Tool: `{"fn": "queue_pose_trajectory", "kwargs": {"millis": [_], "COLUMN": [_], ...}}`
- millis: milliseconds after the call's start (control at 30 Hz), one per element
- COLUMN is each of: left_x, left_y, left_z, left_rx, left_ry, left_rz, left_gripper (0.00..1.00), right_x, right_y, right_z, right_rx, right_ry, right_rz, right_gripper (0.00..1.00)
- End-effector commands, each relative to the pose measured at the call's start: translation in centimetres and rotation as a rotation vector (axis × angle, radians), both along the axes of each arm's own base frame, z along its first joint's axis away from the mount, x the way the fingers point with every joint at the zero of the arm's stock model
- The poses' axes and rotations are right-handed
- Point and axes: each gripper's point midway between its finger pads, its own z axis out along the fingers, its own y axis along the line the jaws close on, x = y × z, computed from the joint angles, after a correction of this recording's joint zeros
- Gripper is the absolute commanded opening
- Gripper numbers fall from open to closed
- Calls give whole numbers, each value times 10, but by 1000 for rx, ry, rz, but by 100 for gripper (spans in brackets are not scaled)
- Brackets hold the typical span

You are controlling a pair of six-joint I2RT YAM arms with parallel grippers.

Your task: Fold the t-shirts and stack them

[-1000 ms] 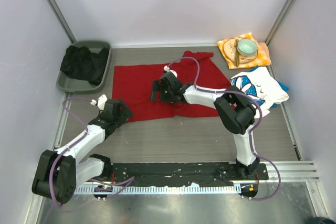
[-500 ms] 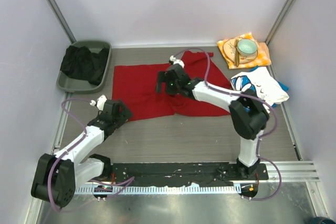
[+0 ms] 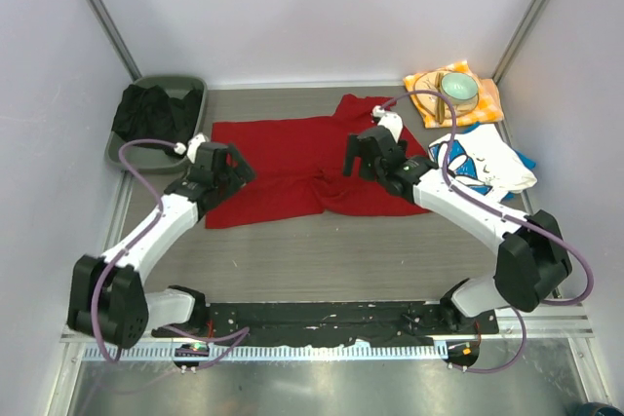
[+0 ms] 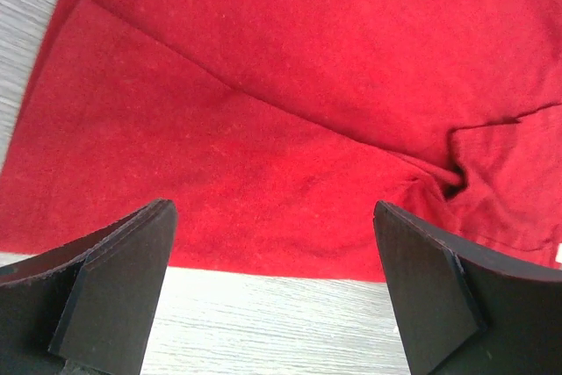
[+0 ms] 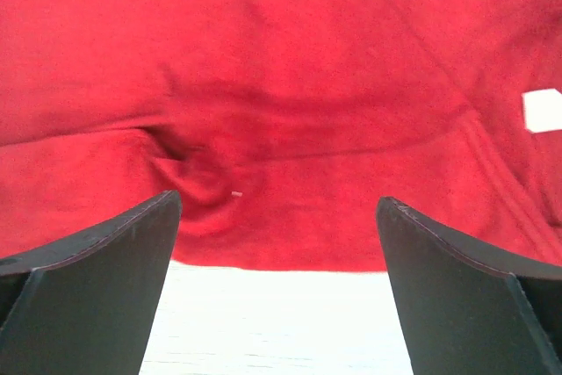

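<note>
Red cloth, one plain t-shirt (image 3: pixel 292 158), lies spread flat mid-tabletop (image 3: pixel 341 250), its long axis running left to right across the arms' reach. Both arms hover over it. The left gripper (image 3: pixel 237 169) is above the shirt's left part and the right gripper (image 3: pixel 353 157) above its right part. Each has its jaws wide apart and holds nothing. In both wrist views the shirt's near edge crosses the gap between the fingers, red beyond and pale bare tabletop on the near side, so that edge sits just under and ahead of each gripper. The cloth is not quite smooth. A pucker (image 3: pixel 327 197) bunches near the middle of the near edge, and the left wrist view shows a diagonal crease running toward it. A small white label (image 5: pixel 540 111) shows on the red at the right of the right wrist view. My judgement is that the coming move turns on that near edge, one gripper to each half, and that neither arm is better placed than the other. The pucker may drag if only one side lifts. The printed t-shirt (image 3: pixel 478 163), white with a blue cartoon rabbit, lies crumpled at the right, close by the red one's right end and nearer the right arm. Behind it an orange cloth (image 3: pixel 487 104) carries a bowl (image 3: pixel 458 90). A grey tray (image 3: pixel 190 85) with black cloth (image 3: pixel 151 114) in it sits far left, near the shirt's left end. Nothing rests on the red shirt.
</note>
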Motion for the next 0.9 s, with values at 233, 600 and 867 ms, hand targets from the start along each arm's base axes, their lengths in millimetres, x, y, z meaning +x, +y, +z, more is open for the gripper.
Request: {"fn": "queue_pose_trajectory", "kwargs": {"millis": [233,600,867], "left_x": [11,5,-14], "left_y": [-30,-24,-8], "left_z": [-56,-83,-103], "left_rx": [75,176,273], "left_ry": [154,239,338], "left_rz": [-72,-89,-107], "left_gripper": [100,100,100], "right_x": [-14,-25,-47], "right_y": [-60,-55,-67], "right_z": [-75,-134,-157], "right_rx": [-167,-161,-188], "right_ry": [193,307,371], "right_rz": [-130,-123,-137], "right_gripper": [100,99,98]}}
